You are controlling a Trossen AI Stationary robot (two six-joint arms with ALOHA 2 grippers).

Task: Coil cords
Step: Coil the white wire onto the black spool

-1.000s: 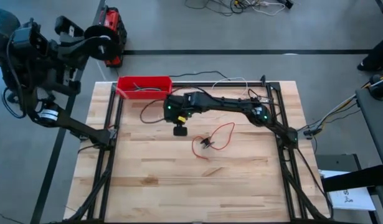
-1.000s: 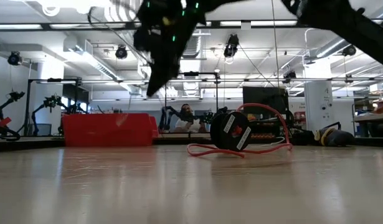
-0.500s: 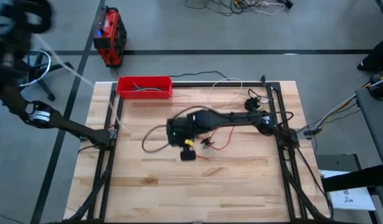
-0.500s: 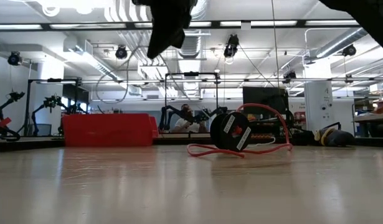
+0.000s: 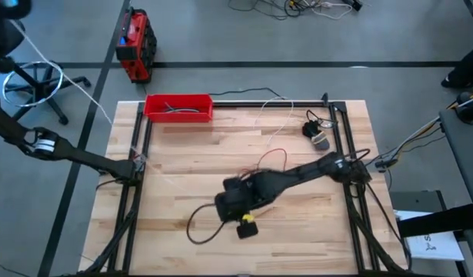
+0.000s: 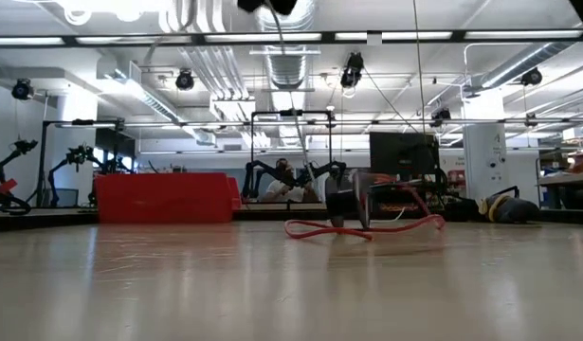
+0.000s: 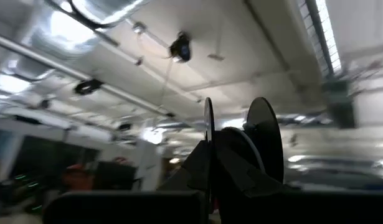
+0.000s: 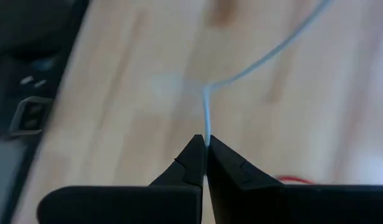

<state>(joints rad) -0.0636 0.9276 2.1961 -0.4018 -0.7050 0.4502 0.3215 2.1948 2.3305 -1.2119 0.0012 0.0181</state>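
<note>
The right gripper (image 8: pixel 205 149) pinches the white cord (image 8: pixel 241 78) above the table's (image 5: pixel 174 185) near middle. The left gripper (image 7: pixel 210 140) clamps a disc off the far-left corner. The red cord (image 5: pixel 273 156) lies mid-table.

Grey floor (image 5: pixel 313 38) around my wooden table (image 5: pixel 182 177), a dark line across it, loose cables (image 5: pixel 298 6) at the far edge, a chair base (image 5: pixel 36 81) at my left, white ceiling with long lamps (image 6: pixel 433 39), silver ducts (image 6: pixel 210 66)
</note>
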